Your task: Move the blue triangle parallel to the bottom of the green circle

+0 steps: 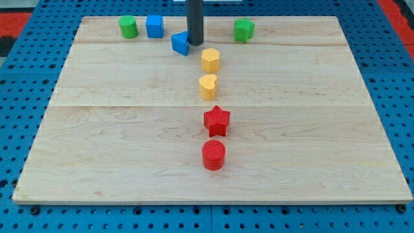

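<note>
My tip (195, 43), a bare rod tool with no jaws, is touching the blue triangle (180, 43) on its right. The green circle (128, 27) is sitting further left, up-counter. Push looking barely begun.

Bright, even light is falling from overhead across the board (129, 129), and nothing is glaring on the pale wood. The blocks are casting only small soft shadows close under their bases, as under the red cylinder (213, 155). The picture is looking slightly soft throughout, and the board's far edge is appearing narrower through perspective.
</note>
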